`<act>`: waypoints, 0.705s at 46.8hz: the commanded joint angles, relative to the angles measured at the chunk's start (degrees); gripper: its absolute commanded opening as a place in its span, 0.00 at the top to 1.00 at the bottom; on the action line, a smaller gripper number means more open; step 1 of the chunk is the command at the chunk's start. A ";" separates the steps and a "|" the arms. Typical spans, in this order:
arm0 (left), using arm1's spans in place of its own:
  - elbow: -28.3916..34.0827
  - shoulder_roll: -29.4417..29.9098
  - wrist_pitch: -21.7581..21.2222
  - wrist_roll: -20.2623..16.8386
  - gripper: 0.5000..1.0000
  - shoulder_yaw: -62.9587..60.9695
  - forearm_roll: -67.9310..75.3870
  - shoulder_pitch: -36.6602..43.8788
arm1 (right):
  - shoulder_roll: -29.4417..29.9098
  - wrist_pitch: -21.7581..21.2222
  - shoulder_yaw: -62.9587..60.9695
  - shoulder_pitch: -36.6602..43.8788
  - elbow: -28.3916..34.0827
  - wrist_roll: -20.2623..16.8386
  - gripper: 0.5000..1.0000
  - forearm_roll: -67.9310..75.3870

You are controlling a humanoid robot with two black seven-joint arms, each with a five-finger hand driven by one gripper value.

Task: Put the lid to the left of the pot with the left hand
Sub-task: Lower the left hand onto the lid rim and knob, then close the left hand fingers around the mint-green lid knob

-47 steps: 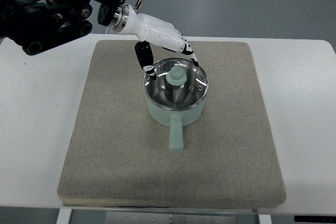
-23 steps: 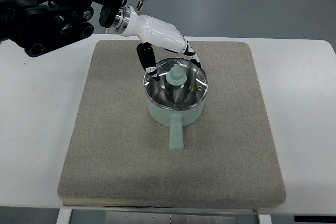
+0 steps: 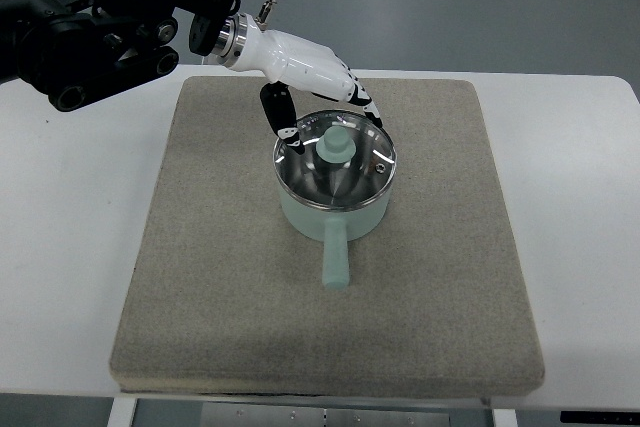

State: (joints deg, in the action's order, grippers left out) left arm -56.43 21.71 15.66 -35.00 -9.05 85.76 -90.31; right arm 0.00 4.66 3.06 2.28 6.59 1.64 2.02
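Lid (image 3: pixel 335 162) sitting on pot (image 3: pixel 335 209), just below the fingers (image 3: pixel 288 130) of left hand (image 3: pixel 310 72). Fingers curling loosely around the far rim, holding nothing yet. Needing to close on the knob (image 3: pixel 337 143) squarely, lift straight up, then set down on the mat (image 3: pixel 210 247) beside the thumb side. Fingertip contact with the glass hard to make out; right hand not showing.
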 commanded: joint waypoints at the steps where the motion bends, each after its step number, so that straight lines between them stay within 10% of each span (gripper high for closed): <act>1: 0.00 0.00 -0.19 0.00 0.17 0.00 -0.07 -0.04 | 0.00 0.00 0.01 0.00 0.00 0.03 0.16 0.00; 13: 0.09 0.00 -0.81 0.00 0.22 -0.09 0.37 0.13 | 0.00 0.00 0.01 0.00 0.00 0.03 0.16 0.00; 33: 0.09 -0.09 -0.72 0.00 0.60 -0.53 0.64 0.13 | 0.00 0.00 0.01 0.00 0.00 0.03 0.16 0.00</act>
State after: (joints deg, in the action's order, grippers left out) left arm -56.39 21.62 14.94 -35.00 -9.58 86.40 -90.18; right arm 0.00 4.66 3.07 2.29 6.59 1.65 2.02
